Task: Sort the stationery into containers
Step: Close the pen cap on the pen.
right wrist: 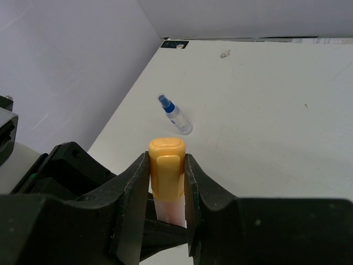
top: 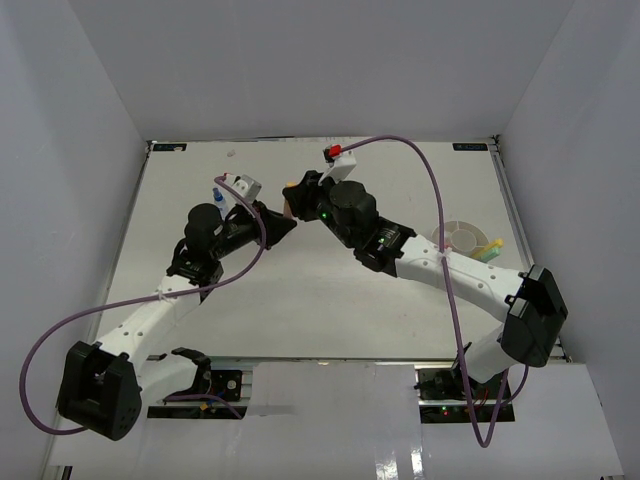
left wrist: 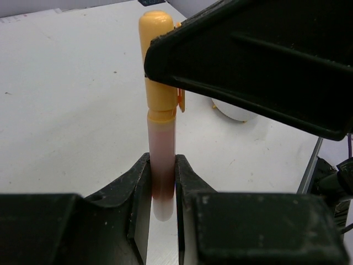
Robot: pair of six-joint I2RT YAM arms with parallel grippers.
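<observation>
Your left claw (left wrist: 161, 165) grips the marker (left wrist: 159, 83) barrel, your right claw (right wrist: 166, 163) its cap. Ahead of the right claw lies a bottle (right wrist: 176, 116), near the white table (left wrist: 66, 99) edge.

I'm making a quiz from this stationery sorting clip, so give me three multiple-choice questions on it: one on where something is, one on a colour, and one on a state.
1. In the top view, where on the table does the white tub stand?
A) near the right edge
B) in the far left corner
C) between the arm bases

2. What colour is the cap of the marker?
A) green
B) yellow-orange
C) purple

3. How is the marker held?
A) it lies loose on the table
B) the left gripper and the right gripper both clamp it
C) the left gripper alone holds it

Answers:
1 A: the tub sits beside the right arm, close to the right edge.
2 B: both wrist views show a yellow-orange cap.
3 B: the left gripper's fingers pinch the barrel and the right gripper's pinch the cap.
</observation>
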